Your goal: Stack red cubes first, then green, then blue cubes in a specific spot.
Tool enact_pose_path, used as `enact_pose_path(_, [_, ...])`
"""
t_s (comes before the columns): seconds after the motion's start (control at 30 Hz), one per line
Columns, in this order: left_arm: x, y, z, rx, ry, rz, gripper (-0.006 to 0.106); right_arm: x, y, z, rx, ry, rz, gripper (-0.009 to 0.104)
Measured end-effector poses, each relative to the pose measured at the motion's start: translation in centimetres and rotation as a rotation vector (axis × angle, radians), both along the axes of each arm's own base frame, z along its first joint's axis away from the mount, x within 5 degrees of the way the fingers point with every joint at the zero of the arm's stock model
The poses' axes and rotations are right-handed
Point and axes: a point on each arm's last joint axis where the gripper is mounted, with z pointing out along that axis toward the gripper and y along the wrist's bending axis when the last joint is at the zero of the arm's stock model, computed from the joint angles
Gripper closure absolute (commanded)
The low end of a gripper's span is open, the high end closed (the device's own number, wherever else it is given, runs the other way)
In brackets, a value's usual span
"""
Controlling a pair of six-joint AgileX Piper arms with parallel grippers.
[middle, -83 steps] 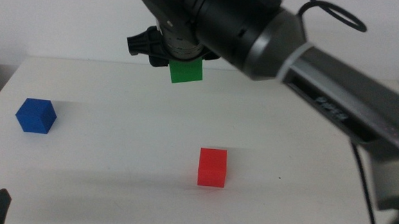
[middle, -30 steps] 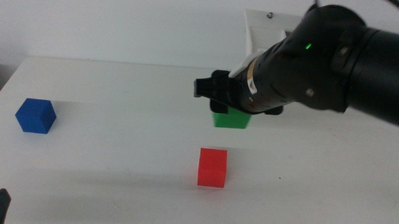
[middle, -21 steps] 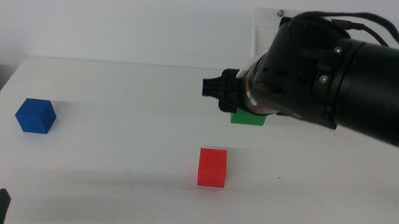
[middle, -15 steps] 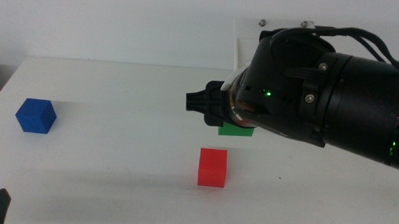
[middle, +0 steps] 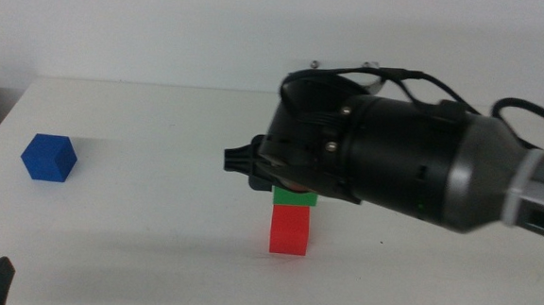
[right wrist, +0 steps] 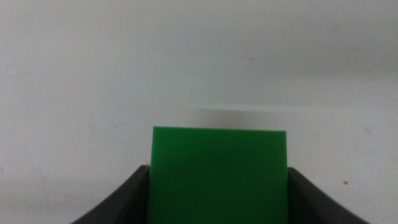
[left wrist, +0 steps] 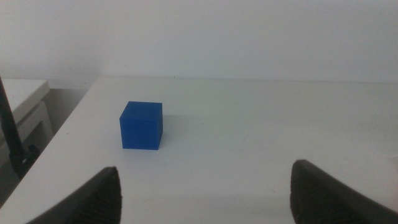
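White matte tabletop (middle: 154,230) fills the scene, backed by a plain pale wall. Farthest left on it sits the blue cube (middle: 48,157), alone and well apart from the other two; the left wrist view shows it (left wrist: 142,126) resting flat on the table ahead of the left gripper (left wrist: 205,190), whose jaws stand wide apart with nothing between them. That arm waits, only a dark tip showing at the bottom left edge of the middle view.

Further right, near the table's centre, the red cube (middle: 290,231) stands on the unmarked patch that serves as the stacking spot. The green cube (middle: 295,198) appears directly above it, still held well above its top face; the arm's bulk hides most of it. The right gripper (right wrist: 217,186), reaching in from the right, is closed on the green cube (right wrist: 219,171), its jaws pressing two opposite side faces.

These cubes look rigid, light and plain-faced, so they should take a firm pinch without deforming, though smooth matte sides could slip if gripped off-centre. Best hold is across two parallel side faces, near mid-height, leaving the underside free to seat squarely. Being light, a stacked cube would likely shift at a small nudge, so releasing straight and clear matters.
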Motion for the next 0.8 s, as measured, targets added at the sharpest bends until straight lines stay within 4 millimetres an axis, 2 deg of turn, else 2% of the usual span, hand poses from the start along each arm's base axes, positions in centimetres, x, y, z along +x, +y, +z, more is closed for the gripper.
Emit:
enact_pose_path(0.3, [0.0,0.0,0.0,0.0,0.0,0.0,0.008,0.8,1.4,-2.3,-0.01,0.05,-0.02,0.096])
enact_pose_path(0.8, [0.0,0.0,0.0,0.0,0.0,0.0,0.008,2.2,1.3,-4.3,-0.043,0.048,-0.057,0.096])
